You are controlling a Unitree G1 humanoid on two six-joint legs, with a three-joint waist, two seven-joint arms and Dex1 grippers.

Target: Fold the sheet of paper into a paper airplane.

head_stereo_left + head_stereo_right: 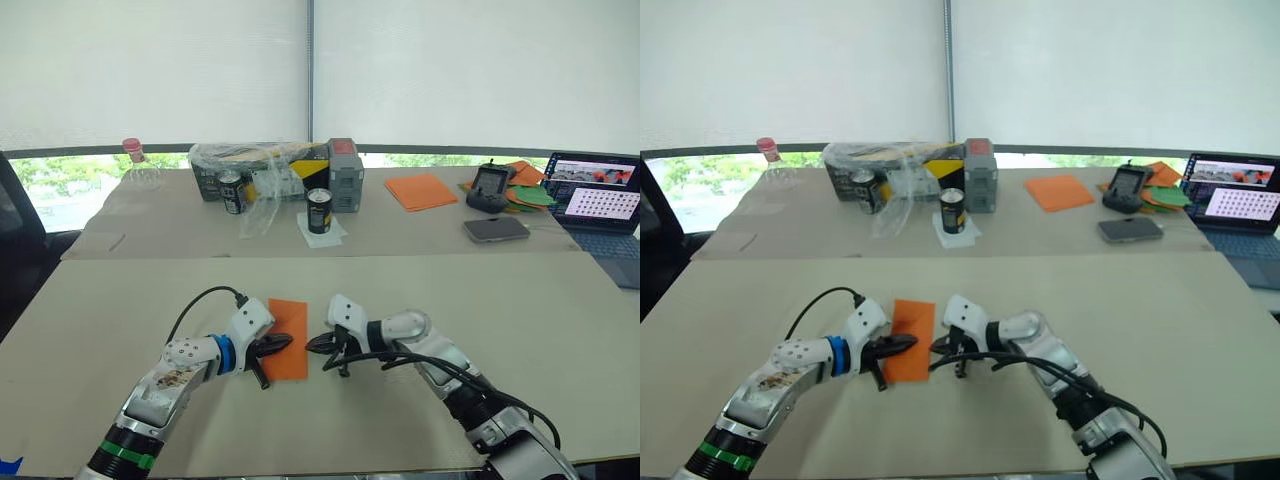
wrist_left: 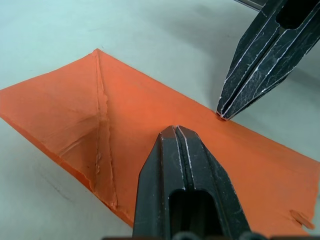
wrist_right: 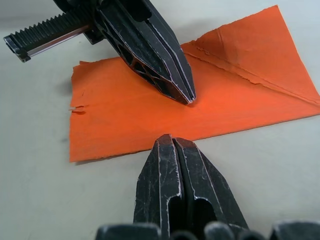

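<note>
Folding is partly done, as we read it: the sheet of paper (image 1: 289,338) lies flat on the tabletop (image 1: 500,310) as a narrow strip, and the wrist views show diagonal creases with layered flaps at one end, so a nose corner seems already turned in. We judge this to be a creasing or hold-down step between folds, with the wings not yet formed.

Our left end effector (image 1: 280,344) has its two fingers closed together, gripping nothing, and their joined tip rests on the paper near its middle, pinning it to the tabletop. Our right end effector (image 1: 318,343) is likewise closed on nothing; its tip sits at the paper's long edge on the right side, touching or just beside it. In the left wrist view that tip meets the paper's edge; in the right wrist view it lies just short of the edge. The two tips are near each other, with a band of paper between them.

Next, in our judgement, one end effector must keep the sheet pinned while the other slips under the free long edge and lifts it, which is hard with thin paper lying flat. Fingers would need to part to pinch the edge. One short end shows a small tear, so a rough pull there could rip it further.
</note>
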